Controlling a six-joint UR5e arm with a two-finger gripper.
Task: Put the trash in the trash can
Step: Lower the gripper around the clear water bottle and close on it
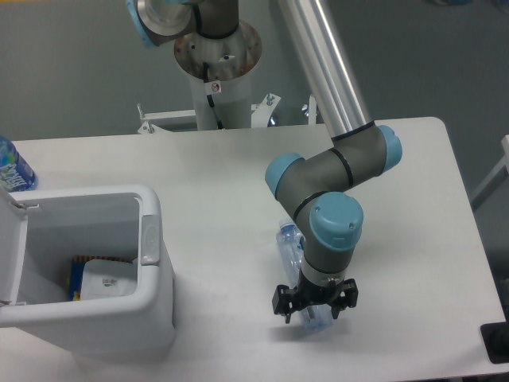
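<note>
Clear bottle (291, 243) lies on bench right of trash can (155, 263), long axis running away from cam. Pincer (314, 301) open, straddling its near end, fingers either side; wrapper (110, 280) inside can.

The gripper (312, 306) hangs low over the clear bottle (291, 242) lying on the table (223, 175), its jaws spread to either side, apparently not gripping it. The open bin (151, 263) at left holds a white wrapper (110, 280) and a yellow-and-blue packet (75, 274). A blue-labelled bottle (11, 167) stands behind it.
</note>
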